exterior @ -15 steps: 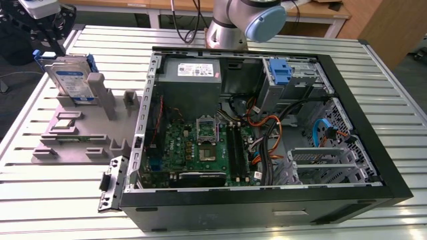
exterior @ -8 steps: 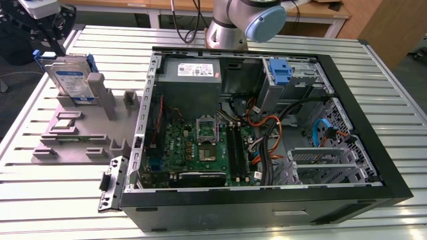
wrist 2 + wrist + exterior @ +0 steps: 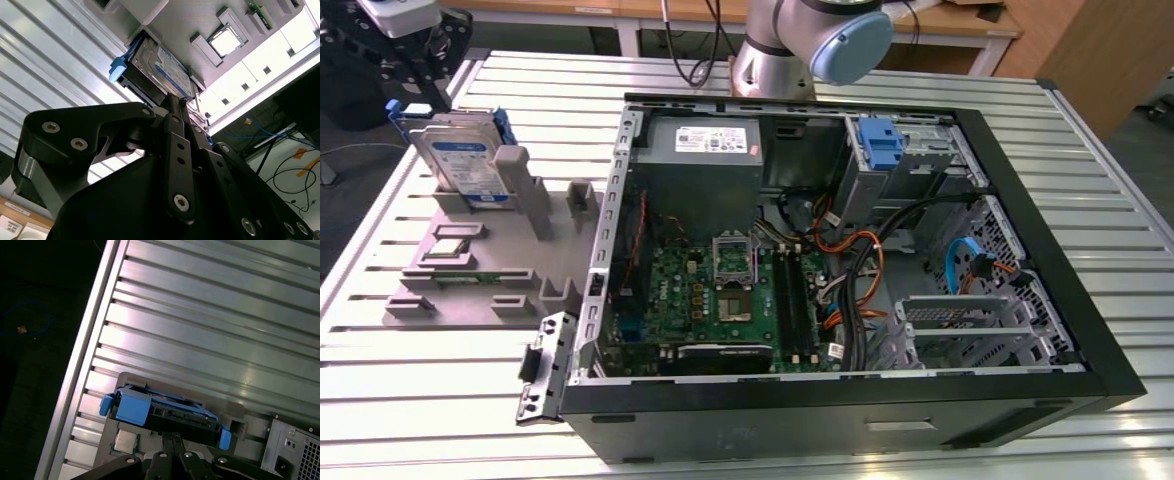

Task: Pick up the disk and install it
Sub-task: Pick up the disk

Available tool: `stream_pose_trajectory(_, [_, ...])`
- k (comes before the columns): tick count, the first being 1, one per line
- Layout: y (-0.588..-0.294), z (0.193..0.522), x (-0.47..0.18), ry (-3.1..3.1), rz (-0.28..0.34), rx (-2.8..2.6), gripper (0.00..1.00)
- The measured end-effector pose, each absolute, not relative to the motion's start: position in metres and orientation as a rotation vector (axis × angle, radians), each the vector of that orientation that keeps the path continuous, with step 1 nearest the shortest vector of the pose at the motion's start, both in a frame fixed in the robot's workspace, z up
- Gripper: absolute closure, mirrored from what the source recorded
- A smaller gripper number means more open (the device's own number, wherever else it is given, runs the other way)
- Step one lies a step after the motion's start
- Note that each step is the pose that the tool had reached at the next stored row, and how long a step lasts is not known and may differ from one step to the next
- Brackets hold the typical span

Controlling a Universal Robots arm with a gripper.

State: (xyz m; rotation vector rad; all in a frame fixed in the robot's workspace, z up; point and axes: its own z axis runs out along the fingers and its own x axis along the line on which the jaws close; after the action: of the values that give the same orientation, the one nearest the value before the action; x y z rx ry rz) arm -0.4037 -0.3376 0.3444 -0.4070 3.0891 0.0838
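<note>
Disk (image 3: 459, 160) on edge in grey holder (image 3: 507, 252), long axis upright

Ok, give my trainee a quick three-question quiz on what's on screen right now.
1. True or false: the disk lies flat inside the computer case.
2. The claw is nearest to: A) the disk, B) the power supply, C) the motherboard.
3. On which side of the exterior view does the grey holder stand?
Key: 1 false, it stands on edge in the grey holder; 2 A; 3 the left.
</note>
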Motion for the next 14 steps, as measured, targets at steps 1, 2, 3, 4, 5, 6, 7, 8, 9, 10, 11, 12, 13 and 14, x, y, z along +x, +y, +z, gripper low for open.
stream_pose_trajectory(1, [-0.3376, 0.3443, -0.4037, 3.088, 0.085, -0.413, 0.89])
stream_pose_trajectory(2, [-0.3376, 0.3443, -0.4037, 3.087, 0.085, -0.419, 0.89])
stream_pose_trajectory(3, [-0.3376, 0.3443, -0.4037, 3.087, 0.085, -0.421, 0.89])
stream_pose_trajectory(4, [-0.3376, 0.3443, -0.4037, 3.087, 0.085, -0.421, 0.89])
stream_pose_trajectory(5, [-0.3376, 0.3444, -0.4037, 3.087, 0.085, -0.422, 0.89])
stream_pose_trajectory(6, [-0.3376, 0.3444, -0.4037, 3.087, 0.085, -0.422, 0.89])
stream_pose_trajectory(7, [-0.3376, 0.3444, -0.4037, 3.087, 0.085, -0.422, 0.89])
stream_pose_trajectory(8, [-0.3376, 0.3444, -0.4037, 3.087, 0.085, -0.422, 0.89])
stream_pose_trajectory(9, [-0.3376, 0.3444, -0.4037, 3.087, 0.085, -0.422, 0.89])
stream_pose_trajectory(10, [-0.3376, 0.3444, -0.4037, 3.087, 0.085, -0.423, 0.89])
stream_pose_trajectory(11, [-0.3376, 0.3444, -0.4037, 3.087, 0.086, -0.427, 0.89])
stream_pose_trajectory(12, [-0.3376, 0.3444, -0.4037, 3.086, 0.087, -0.432, 0.89])
stream_pose_trajectory(13, [-0.3376, 0.3444, -0.4037, 3.085, 0.088, -0.440, 0.89])
stream_pose_trajectory(14, [-0.3376, 0.3444, -0.4037, 3.084, 0.088, -0.449, 0.89])
